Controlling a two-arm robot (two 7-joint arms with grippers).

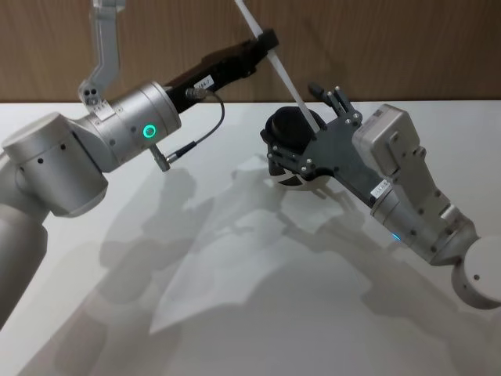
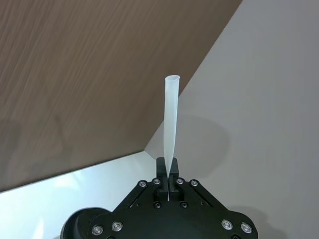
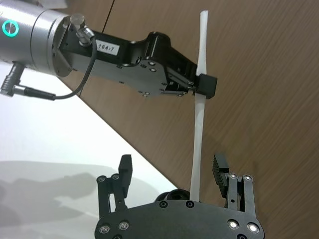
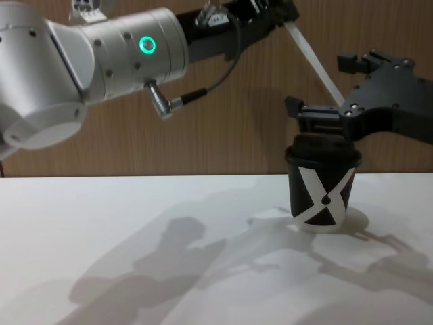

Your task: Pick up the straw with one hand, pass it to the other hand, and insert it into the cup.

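Two tools met over a pale surface (image 4: pixel 135 223). Nearest stood the black cup (image 4: pixel 323 193), upright on the surface right of centre, with a white X mark and a domed lid. Just above its lid hung the right tool (image 3: pixel 172 167), released, one finger spread on either side of the straw (image 3: pixel 198 134) and apart from it. The white straw slanted upward from the lid; whether its lower tip sat inside the lid could not be told. Higher up, the left tool (image 4: pixel 287 15) was clenched on the straw short of its upper end. Behind rose a wood-panelled wall (image 4: pixel 223 128).
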